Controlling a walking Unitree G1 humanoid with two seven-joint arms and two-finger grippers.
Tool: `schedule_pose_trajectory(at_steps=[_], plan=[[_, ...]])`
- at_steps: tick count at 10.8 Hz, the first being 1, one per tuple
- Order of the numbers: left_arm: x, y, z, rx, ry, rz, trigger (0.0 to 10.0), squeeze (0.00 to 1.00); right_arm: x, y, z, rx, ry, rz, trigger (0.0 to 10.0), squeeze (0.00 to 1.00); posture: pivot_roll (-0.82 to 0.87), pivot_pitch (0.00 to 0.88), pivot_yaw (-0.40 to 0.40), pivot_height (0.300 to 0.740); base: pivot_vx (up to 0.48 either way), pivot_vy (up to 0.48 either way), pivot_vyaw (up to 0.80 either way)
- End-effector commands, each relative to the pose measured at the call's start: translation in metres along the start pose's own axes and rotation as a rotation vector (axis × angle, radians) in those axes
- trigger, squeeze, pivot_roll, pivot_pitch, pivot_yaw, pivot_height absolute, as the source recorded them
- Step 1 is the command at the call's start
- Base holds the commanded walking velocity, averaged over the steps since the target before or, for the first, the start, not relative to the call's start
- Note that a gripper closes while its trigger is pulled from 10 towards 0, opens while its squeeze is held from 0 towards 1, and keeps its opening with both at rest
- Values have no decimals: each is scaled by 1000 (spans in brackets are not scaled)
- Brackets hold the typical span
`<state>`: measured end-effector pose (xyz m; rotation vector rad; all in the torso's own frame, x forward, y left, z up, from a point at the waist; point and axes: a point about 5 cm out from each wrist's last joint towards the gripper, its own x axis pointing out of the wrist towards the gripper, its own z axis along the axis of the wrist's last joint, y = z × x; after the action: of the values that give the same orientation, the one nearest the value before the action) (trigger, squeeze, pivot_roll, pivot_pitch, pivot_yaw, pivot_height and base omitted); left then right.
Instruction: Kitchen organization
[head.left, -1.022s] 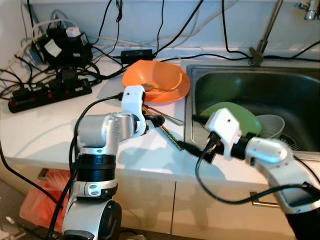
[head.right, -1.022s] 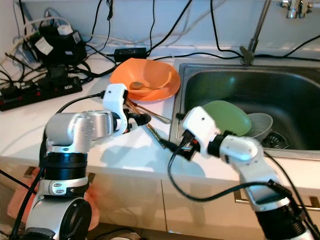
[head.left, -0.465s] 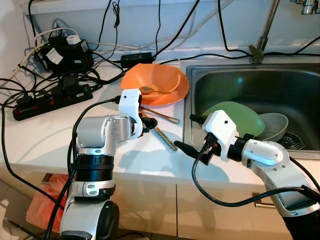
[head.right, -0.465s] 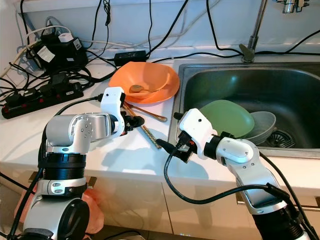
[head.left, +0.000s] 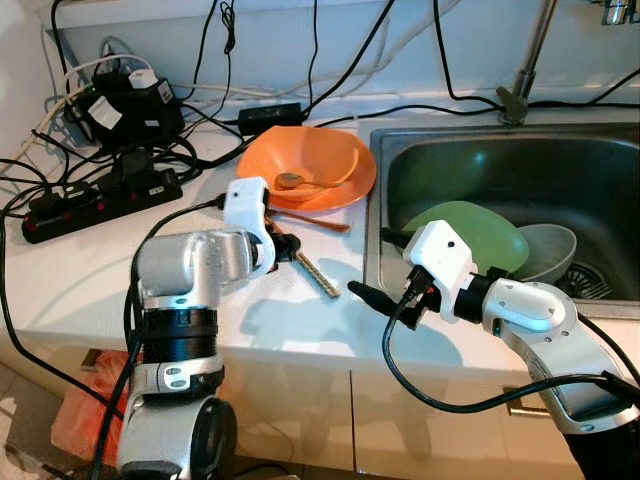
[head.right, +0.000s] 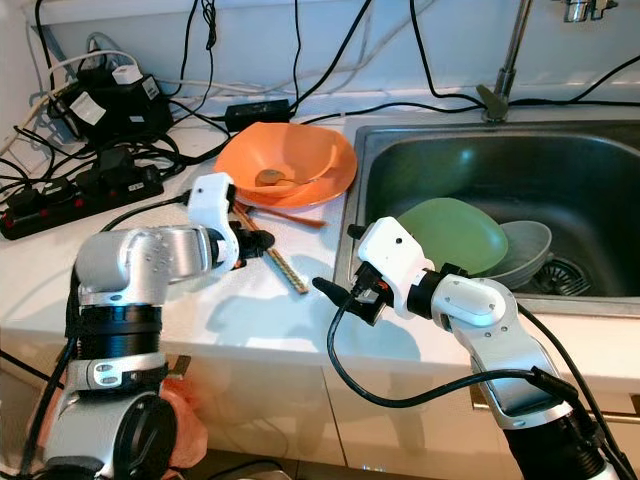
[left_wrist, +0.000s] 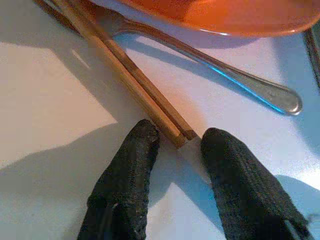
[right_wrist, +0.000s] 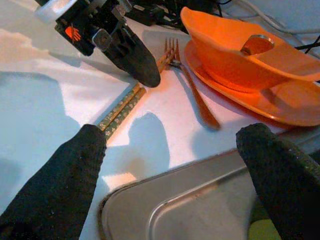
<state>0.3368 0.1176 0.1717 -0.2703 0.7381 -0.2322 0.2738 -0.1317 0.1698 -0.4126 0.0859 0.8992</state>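
Chopsticks (head.left: 313, 272) lie flat on the counter (head.left: 80, 270), at 6 o'clock from the orange bowl (head.left: 305, 165); left gripper (left_wrist: 175, 145) straddles their middle, slightly open, empty; right gripper (right_wrist: 170, 175) gapes wide, empty; risk: sticks roll apart during closure.

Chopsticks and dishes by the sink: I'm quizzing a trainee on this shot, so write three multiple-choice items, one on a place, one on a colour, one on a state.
1. Where do the chopsticks lie?
A. in the sink
B. on the counter before the bowl
C. in the bowl

2. What colour is the plate in the sink?
A. green
B. red
C. black

3. How are the right gripper's fingers?
A. shut on a fork
B. shut on nothing
C. open

Key:
1 B: the chopsticks lie on the counter, near the orange bowl.
2 A: the plate in the sink is green.
3 C: the right gripper has its fingers spread wide, holding nothing.
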Motion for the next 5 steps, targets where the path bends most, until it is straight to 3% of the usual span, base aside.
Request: schedule_pose_trajectory(at_steps=[1, 3, 5], plan=[[8, 12, -25, -58, 149, 52, 0, 0, 3, 2, 2, -10, -8, 12, 10000, 0, 178, 33, 128, 740, 0, 0, 0], [-8, 8, -7, -76, 79, 49, 0, 0, 3, 1, 0, -14, -3, 12, 10000, 0, 181, 29, 119, 740, 0, 0, 0], [-23, 2, 3, -41, 8, 73, 0, 0, 4, 1, -1, -20, 1, 18, 10000, 0, 187, 29, 110, 740, 0, 0, 0]])
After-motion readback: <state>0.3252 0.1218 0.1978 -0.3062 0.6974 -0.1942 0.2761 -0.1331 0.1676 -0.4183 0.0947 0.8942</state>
